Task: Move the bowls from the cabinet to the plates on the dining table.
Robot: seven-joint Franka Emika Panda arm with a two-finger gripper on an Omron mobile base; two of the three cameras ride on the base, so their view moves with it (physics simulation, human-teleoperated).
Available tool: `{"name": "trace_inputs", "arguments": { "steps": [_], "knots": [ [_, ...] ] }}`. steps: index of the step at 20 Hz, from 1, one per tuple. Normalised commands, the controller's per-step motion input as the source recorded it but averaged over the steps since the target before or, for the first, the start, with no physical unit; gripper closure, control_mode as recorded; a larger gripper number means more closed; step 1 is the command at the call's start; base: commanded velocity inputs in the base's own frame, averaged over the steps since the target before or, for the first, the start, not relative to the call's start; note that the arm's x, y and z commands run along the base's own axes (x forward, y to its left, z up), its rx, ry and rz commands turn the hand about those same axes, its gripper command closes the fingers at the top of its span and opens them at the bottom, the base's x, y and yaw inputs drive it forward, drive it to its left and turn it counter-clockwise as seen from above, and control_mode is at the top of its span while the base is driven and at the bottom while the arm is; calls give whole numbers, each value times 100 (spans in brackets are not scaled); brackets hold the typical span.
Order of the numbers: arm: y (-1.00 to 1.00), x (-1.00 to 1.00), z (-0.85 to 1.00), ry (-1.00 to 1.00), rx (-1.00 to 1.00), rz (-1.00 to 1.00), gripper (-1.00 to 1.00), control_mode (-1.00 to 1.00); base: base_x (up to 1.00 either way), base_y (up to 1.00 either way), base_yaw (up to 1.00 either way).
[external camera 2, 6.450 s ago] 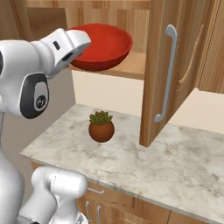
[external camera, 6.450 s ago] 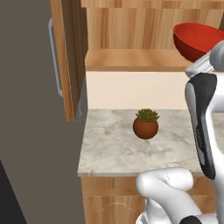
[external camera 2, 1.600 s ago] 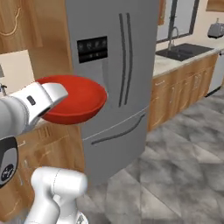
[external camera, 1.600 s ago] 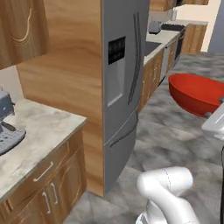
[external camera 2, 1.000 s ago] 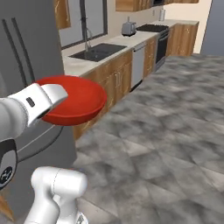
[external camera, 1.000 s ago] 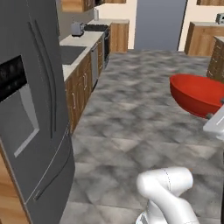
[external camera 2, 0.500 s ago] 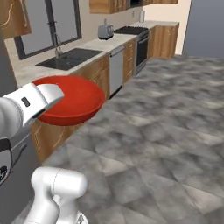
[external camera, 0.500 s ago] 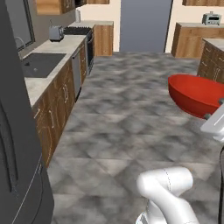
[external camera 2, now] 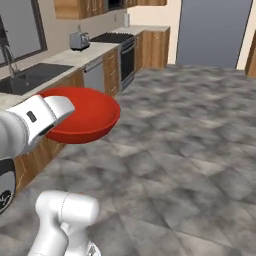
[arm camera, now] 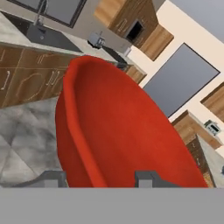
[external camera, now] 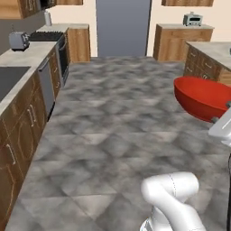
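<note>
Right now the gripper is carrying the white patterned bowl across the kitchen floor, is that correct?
Not quite: the bowl is plain red, not white and patterned, as the right base view shows. The gripper does carry it above the kitchen floor.

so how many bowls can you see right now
1. A glossy red round bowl is held in the gripper, carried above the grey stone floor beside the kitchen counter. A second bowl may be elsewhere, out of frame.

No text, label, brand, number or sign could be read anywhere in these views.
</note>
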Motion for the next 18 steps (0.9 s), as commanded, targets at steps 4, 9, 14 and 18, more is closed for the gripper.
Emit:
{"name": "trace_inputs", "arguments": {
  "steps": [4,9,14,18],
  "knots": [
    [0,0,0,0,0,0,100,100,100,-64,-27],
    [0,0,0,0,0,0,100,100,100,-56,-25],
    [0,0,0,0,0,0,100,100,100,-34,-25],
    [0,0,0,0,0,0,100,100,100,-12,-27]
  ]
}}
